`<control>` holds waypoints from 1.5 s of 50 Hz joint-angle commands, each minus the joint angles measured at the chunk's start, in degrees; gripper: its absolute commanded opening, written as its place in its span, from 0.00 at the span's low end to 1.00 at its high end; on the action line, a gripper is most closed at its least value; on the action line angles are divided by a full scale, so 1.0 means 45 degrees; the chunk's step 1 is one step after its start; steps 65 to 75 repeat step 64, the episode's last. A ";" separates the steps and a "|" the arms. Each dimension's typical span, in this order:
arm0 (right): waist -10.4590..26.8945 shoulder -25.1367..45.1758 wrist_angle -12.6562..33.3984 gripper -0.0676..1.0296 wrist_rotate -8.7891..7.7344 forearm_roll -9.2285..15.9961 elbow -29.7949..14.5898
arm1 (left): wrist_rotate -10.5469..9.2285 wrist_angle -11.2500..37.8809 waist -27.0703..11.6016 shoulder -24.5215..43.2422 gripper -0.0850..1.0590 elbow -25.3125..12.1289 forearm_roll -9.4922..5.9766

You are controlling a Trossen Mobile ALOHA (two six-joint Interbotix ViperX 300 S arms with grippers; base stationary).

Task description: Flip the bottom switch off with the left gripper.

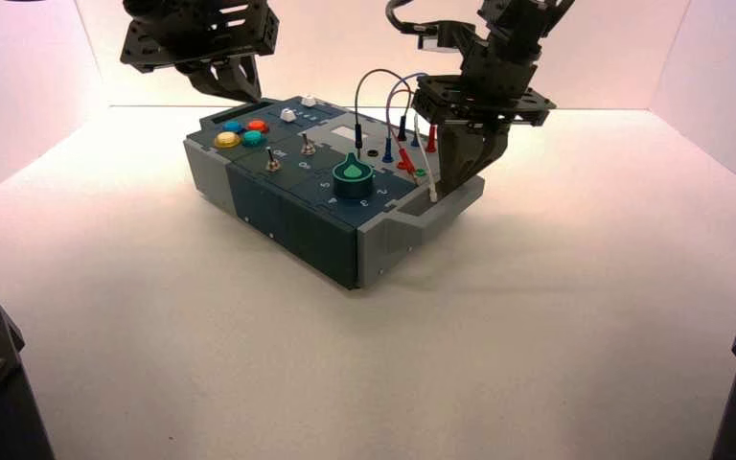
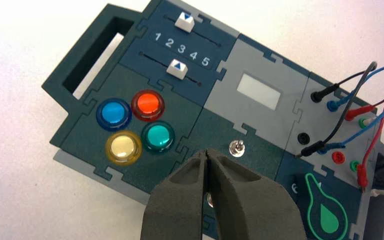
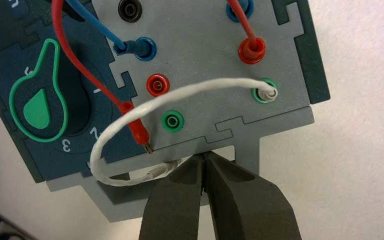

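- Left gripper (image 2: 207, 156): fingers closed together, gripping nothing, raised above the box's (image 1: 326, 230) far-left edge.
- Bottom switch (image 1: 272, 159): near-left toggle beside the coloured buttons (image 2: 135, 125), untouched.
- Right gripper (image 3: 205, 160): closed, empty, at the box's right end beside the white wire (image 3: 130, 120).

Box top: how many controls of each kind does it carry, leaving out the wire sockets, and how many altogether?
Round push buttons: 4
Sliders: 2
Toggle switches: 2
Green knob: 1
Total: 9
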 commanded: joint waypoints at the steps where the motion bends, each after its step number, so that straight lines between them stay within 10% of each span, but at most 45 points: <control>1: -0.0195 -0.0371 -0.0508 0.04 0.0039 0.0039 -0.0312 | 0.0039 -0.0254 0.0039 -0.0117 0.05 -0.0215 0.0020; 75: -0.0137 -0.0703 -0.1133 0.04 0.0215 0.0215 -0.0625 | 0.0625 -0.0918 0.0430 0.0273 0.05 -0.0078 0.0352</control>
